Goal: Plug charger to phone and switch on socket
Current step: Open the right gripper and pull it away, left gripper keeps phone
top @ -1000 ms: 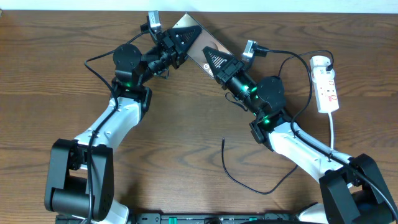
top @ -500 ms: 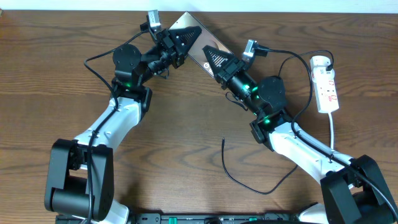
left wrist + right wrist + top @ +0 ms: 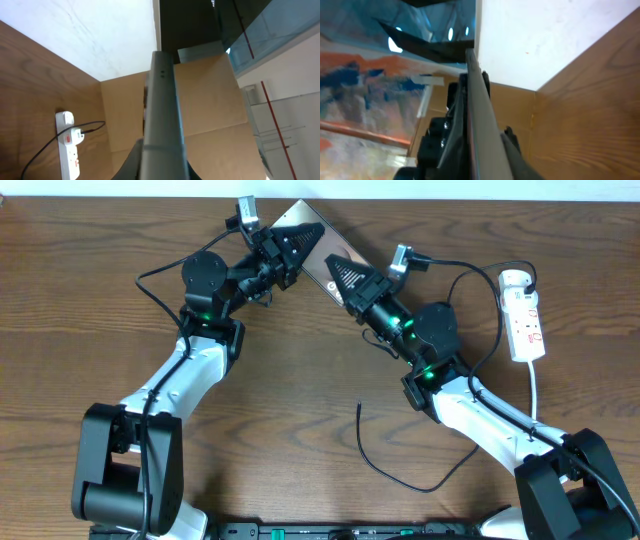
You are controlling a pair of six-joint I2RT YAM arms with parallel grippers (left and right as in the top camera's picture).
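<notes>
The phone [image 3: 322, 255] is a flat shiny pinkish-beige rectangle at the back middle of the table, between both grippers. My left gripper [image 3: 292, 247] is shut on its left edge; the left wrist view shows the phone edge-on [image 3: 162, 110] between the fingers. My right gripper [image 3: 345, 277] is opening at its right end, edge-on in the right wrist view [image 3: 480, 130]. The charger [image 3: 395, 470] is a thin black cable lying loose on the table at front centre, its tip [image 3: 359, 406] free. The white socket [image 3: 525, 315] lies at the right, also seen in the left wrist view [image 3: 67, 145].
A black plug [image 3: 527, 280] sits in the socket's far end. The socket's white cord [image 3: 535, 390] runs towards the front right. The robot's thicker black cables [image 3: 480, 280] loop near the right arm. The table's back edge [image 3: 450, 200] is just behind the phone.
</notes>
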